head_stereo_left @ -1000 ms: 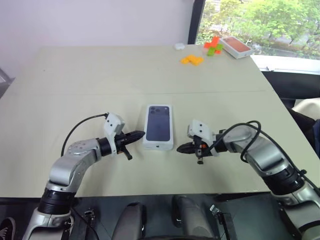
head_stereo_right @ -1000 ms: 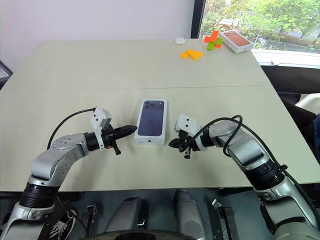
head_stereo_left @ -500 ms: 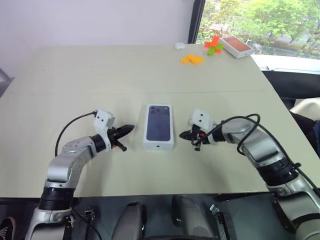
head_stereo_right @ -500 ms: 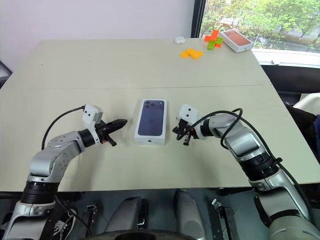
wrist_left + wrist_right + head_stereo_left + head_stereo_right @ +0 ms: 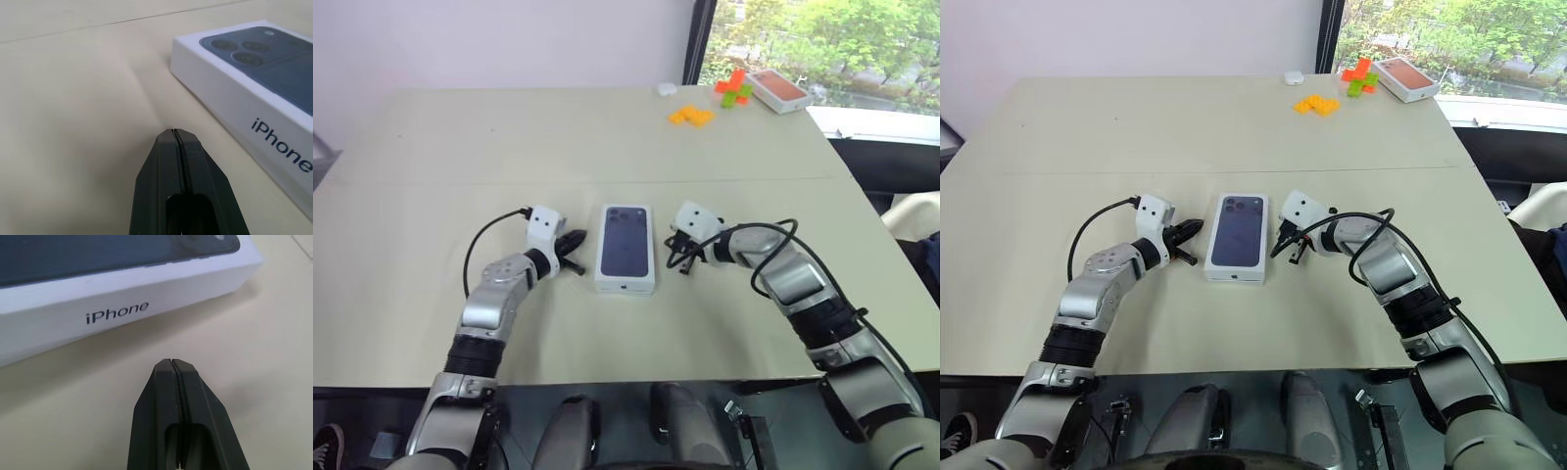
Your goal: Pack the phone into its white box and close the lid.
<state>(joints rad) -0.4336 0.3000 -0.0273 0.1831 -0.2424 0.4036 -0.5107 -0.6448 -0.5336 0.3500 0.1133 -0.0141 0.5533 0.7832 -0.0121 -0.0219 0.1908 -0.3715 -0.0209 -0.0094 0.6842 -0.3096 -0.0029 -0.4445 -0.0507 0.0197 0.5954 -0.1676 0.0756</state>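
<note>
the lid [image 5: 626, 246], white-sided with a dark blue phone picture on top, sits closed over the box in the middle of the beige table [image 5: 460, 147]; side print reads "iphone" in both wrist views. the phone itself and the white tray cannot be seen under the lid.

left gripper [image 5: 576, 240] lies low just left of the lid, fingers pressed together, holding nothing, tip pointing at the lid's left side with a small gap. right gripper [image 5: 674, 257] sits just right of the lid, fingers likewise pressed together and empty, tip angled down toward the lid's right side, close but apart from it.

table surface between each tip and the lid is bare.

far right corner of the table, well apart from the lid: box with orange-red top [image 5: 776, 90], orange and green blocks [image 5: 732, 88] beside it, yellow-orange blocks [image 5: 690, 117] a little nearer, small white object [image 5: 666, 90] at the far edge. window with greenery beyond.
</note>
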